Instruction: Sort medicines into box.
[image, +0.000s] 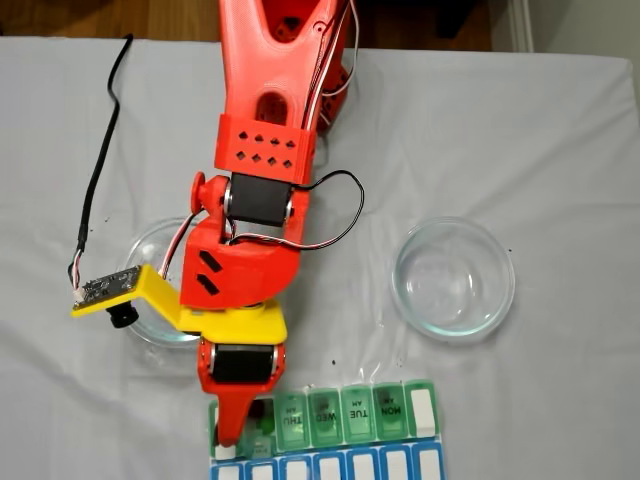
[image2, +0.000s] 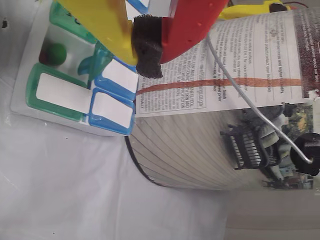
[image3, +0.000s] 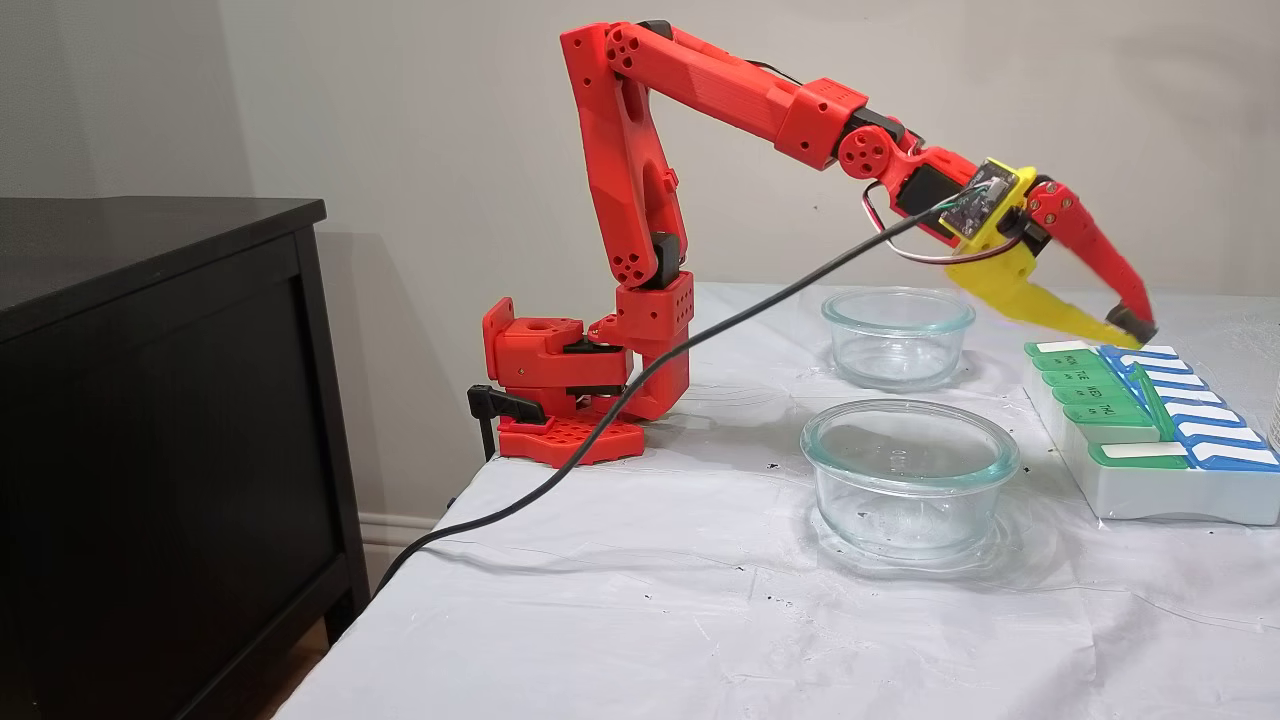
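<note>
Gripper (image3: 1135, 335) closed, empty, above box (image3: 1150, 490). Green medicine (image2: 56, 51) and red one (image2: 44, 56) inside open compartment. Risk: descending fingertip strikes raised lid, shifting box.

The arm (image: 262, 250) hides part of one glass dish (image: 150, 262); the box (image: 330, 440) is cropped.
</note>
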